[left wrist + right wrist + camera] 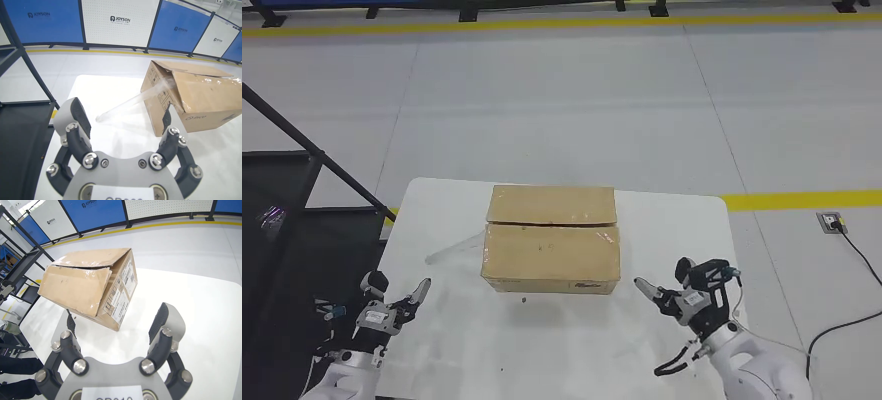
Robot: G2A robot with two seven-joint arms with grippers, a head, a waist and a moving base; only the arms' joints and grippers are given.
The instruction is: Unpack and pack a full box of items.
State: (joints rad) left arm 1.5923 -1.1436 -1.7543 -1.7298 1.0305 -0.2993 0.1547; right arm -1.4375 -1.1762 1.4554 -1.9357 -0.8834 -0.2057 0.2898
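Observation:
A brown cardboard box (552, 240) (192, 96) (88, 289) stands in the middle of the white table (572, 340), its top flaps folded down with a narrow gap along the seam. A loose strip of clear tape (130, 104) (454, 246) trails from one end of the box down onto the table. My left gripper (400, 296) (122, 111) hovers open near the table's front left corner, short of the box. My right gripper (666, 288) (117, 319) hangs open at the front right, also apart from the box. What the box holds is hidden.
A black metal rack (292, 240) (20, 56) stands just off the table's left edge. Grey floor with yellow lines (802, 200) lies beyond, and blue and white panels (117, 22) close off the room behind.

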